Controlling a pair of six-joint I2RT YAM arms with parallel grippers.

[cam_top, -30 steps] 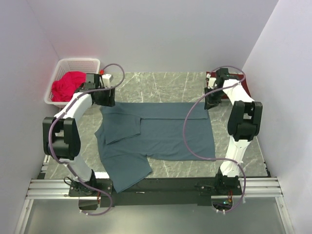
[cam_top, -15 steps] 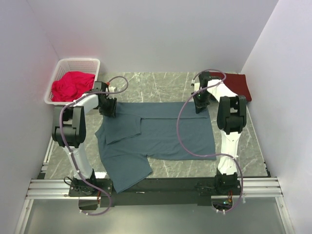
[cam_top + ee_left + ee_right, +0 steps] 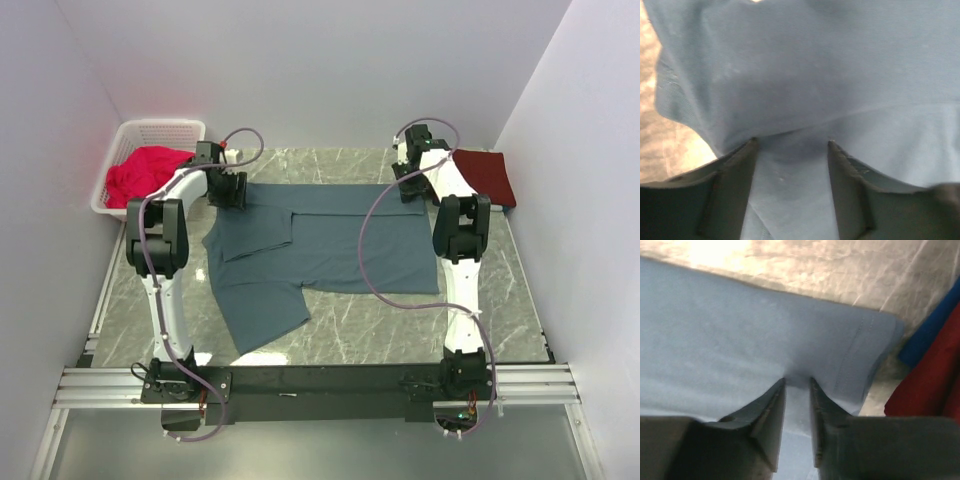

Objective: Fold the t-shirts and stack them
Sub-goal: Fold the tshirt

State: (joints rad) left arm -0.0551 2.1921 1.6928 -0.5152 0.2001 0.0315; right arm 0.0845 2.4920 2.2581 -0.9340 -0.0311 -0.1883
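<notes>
At about 10 o'clock, off the tabletop's (image 3: pixel 400 335) corner, a white basket (image 3: pixel 122 133) holds a heap of red cloth (image 3: pixel 146 172). Just to its right, the left tool (image 3: pixel 232 190) sits on the far-left corner of the slate blue-grey t-shirt (image 3: pixel 330 250). The left wrist view shows cloth lying between its spread fingers (image 3: pixel 735 185), not gripped. The shirt lies spread over the middle of the tabletop, with one sleeve turned inward and the other flaring out toward 7 o'clock. At its far-right corner, around 1 o'clock, the right tool (image 3: pixel 409 190) is opening at the hem, its fingers (image 3: pixel 767 415) still close together at the cloth. Past it, at 2 o'clock, the maroon t-shirt (image 3: pixel 487 176) lies folded and well apart. The step looks like the first fold of the blue-grey shirt, with neither far corner held yet. The next move probably calls for gripping and lifting the two corners together and carrying them evenly toward 6 o'clock, keeping the edge taut. The loose sleeve will need tucking in.
</notes>
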